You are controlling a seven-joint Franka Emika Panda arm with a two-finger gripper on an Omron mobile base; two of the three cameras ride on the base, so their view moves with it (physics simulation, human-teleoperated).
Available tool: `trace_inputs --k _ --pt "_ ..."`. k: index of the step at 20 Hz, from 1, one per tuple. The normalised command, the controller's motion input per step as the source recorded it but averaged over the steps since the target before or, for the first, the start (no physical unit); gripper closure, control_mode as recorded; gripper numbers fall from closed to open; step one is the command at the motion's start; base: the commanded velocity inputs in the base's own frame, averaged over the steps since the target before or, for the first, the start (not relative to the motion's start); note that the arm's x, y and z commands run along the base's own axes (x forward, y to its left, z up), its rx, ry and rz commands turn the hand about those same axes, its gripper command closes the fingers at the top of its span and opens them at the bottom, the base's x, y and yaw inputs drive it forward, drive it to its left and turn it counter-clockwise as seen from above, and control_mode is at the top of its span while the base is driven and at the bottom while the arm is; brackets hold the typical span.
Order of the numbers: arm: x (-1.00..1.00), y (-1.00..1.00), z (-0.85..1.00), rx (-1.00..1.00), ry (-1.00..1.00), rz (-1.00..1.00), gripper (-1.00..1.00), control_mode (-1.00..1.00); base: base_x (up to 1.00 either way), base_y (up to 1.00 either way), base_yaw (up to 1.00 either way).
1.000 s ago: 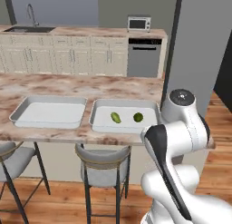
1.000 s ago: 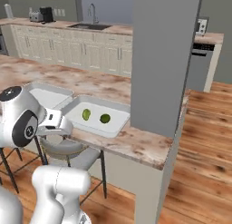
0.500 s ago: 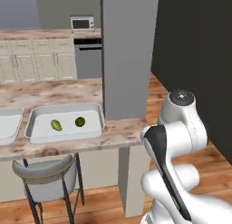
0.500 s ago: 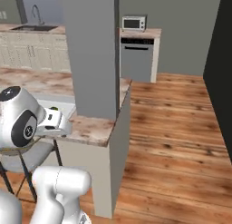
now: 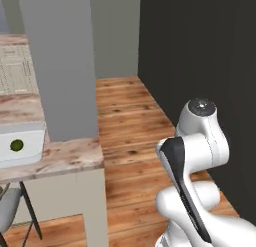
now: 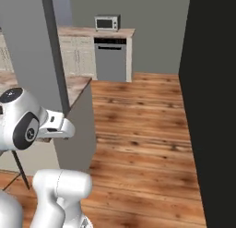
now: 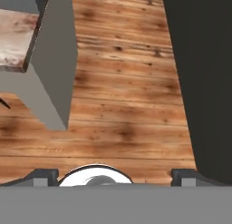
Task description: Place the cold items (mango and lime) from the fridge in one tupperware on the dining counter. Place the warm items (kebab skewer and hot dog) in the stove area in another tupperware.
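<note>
Base cams fwd, hand cam downward; shared: wood floor (image 5: 130,121).

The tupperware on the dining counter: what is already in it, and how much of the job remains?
Done, as far as visible: the tupperware on the dining counter holds the lime; its left part is cut off, so the mango cannot be confirmed. In hand: nothing; the hand is open above the wooden floor. Left: the kebab skewer and hot dog are not yet collected.

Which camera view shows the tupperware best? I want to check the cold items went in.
The left base view: the tupperware sits at its left edge on the dining counter, one green fruit inside. The other views catch just the counter's end.
</note>
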Motion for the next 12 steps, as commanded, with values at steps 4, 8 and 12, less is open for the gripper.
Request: trace_inputs --k 4,8,12 --pt "0.00 0.00 0.00 0.00 0.00 0.00 -1.00 1.00 0.17 -1.00 -0.01" --pt "0.00 0.00 0.00 0.00 0.00 0.00 -1.00 1.00 0.68 -0.58 0.00" --pt "0.00 0.00 0.00 0.00 0.00 0.00 -1.00 1.00 1.00 -0.10 0.01"
